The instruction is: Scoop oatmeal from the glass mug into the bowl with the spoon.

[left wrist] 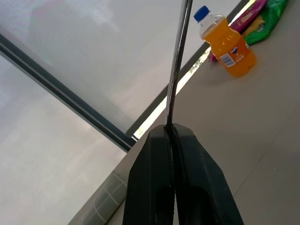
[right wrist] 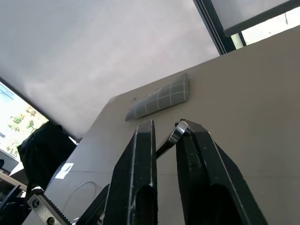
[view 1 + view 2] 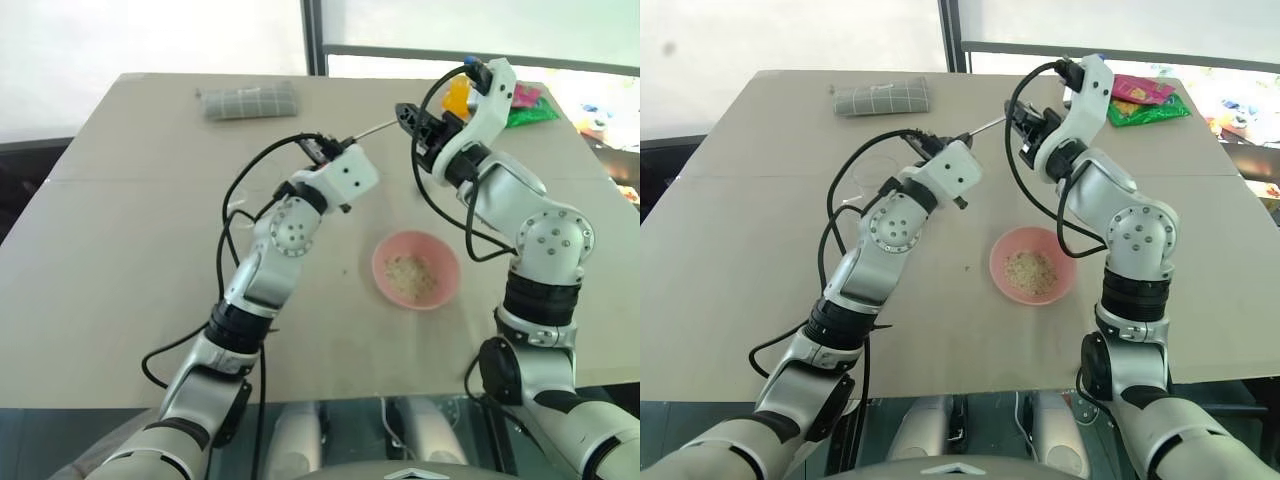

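Pink bowl [image 3: 416,268], beige oatmeal [image 3: 410,276], silver spoon [image 1: 177,65], orange blue-capped bottle [image 1: 226,43], grey checked cloth [image 3: 250,101]

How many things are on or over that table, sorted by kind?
Tableware: 3, pink bowl with oatmeal, spoon, glass mug
Drinks: 1, orange bottle
Snack packets: 2, pink packet, green packet
Cloth: 1, grey folded cloth
Total: 7

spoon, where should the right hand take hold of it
Probably at its far end. The spoon is a thin shaft held above the table, with its near end clamped in the left hand. Only the middle stretch is bare. Come in from the robot's right with the fingers straddling the shaft. The right hand sits closed there now.
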